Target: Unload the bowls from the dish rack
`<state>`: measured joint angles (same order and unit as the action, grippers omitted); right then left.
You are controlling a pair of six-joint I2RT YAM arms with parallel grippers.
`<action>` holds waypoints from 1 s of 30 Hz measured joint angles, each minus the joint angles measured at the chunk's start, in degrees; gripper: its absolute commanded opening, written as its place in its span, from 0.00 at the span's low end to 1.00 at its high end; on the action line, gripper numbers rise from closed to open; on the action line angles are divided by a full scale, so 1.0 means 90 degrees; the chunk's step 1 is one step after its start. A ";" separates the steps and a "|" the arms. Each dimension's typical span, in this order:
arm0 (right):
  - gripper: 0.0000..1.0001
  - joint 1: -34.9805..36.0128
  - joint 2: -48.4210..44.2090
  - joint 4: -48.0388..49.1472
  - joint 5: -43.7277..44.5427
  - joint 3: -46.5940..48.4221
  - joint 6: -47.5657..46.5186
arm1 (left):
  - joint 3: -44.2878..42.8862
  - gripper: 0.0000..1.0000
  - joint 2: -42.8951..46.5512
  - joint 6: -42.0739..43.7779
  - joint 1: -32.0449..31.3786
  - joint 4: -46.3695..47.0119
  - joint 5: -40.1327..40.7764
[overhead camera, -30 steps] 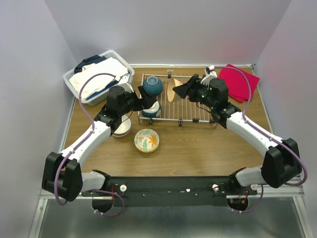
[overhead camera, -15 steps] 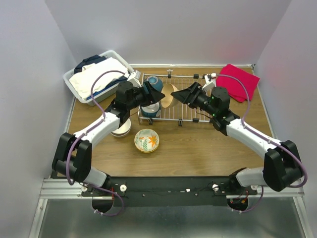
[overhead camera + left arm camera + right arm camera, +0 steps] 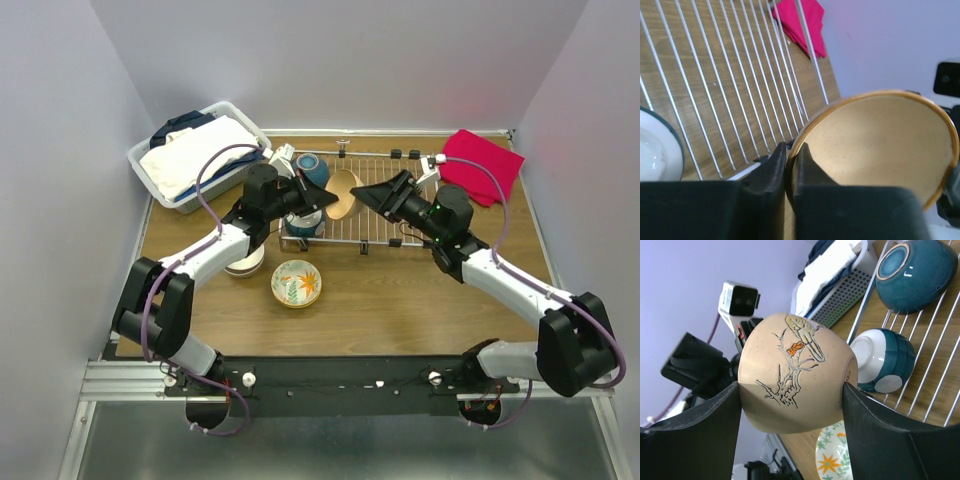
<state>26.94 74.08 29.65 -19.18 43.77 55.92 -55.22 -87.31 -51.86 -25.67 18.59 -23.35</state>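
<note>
Your top view is evenly, softly lit, with a pink cast on the wall [image 3: 490, 95] at 2 o'clock. In your left wrist view the fingers [image 3: 765, 200] at 6 o'clock blur dark; in the right, glints sit on the teal bowl [image 3: 912, 270] at 2 o'clock

Beige bowl [image 3: 790, 385]: ceramic, speckled, satin-matt glaze; rim band amber, glossier. Teal bowl [image 3: 915, 270]: high-gloss glaze with highlights. Dish rack [image 3: 740, 75]: bare shiny metal wire. Table [image 3: 400, 290]: wood-grain, low sheen. Basket [image 3: 840, 302]: white perforated plastic. Red cloth [image 3: 802, 20]: soft matt fabric.
</note>
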 measured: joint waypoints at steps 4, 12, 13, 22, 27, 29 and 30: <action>0.76 -0.0102 -0.0172 0.0090 0.0022 -0.0109 0.0223 | 0.0012 0.00 0.0049 -0.0034 -0.0024 0.0126 -0.0211; 1.00 -0.0068 -0.0940 -0.0729 0.0236 -0.0138 -0.0697 | -0.0078 0.00 0.0544 0.0741 -0.0075 -0.0724 0.0097; 1.00 -0.0068 -0.1076 -0.0896 0.0296 -0.0131 -0.0901 | -0.0104 0.00 0.0573 0.0908 -0.0073 -0.0954 0.0199; 1.00 -0.0039 -0.1955 -0.2861 0.1566 0.0194 -0.2601 | -0.0328 0.00 0.0668 0.2227 -0.0342 -0.2956 0.1095; 1.00 -0.0039 -0.2322 -0.3762 0.2732 0.0299 -0.3266 | -0.0682 0.00 0.0675 0.2861 -0.1404 -0.3823 0.1559; 1.00 -0.0039 -0.2472 -0.3929 0.3062 0.0299 -0.3432 | -0.0750 0.00 0.0631 0.3007 -0.1853 -0.4005 0.1719; 1.00 -0.0039 -0.2574 -0.4005 0.3230 0.0299 -0.3524 | -0.0784 0.00 0.0585 0.3055 -0.2047 -0.4073 0.1770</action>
<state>26.59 50.92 -6.39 9.89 46.46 24.21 -62.28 -82.04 -24.36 -44.10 -18.06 -7.42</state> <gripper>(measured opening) 0.997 0.047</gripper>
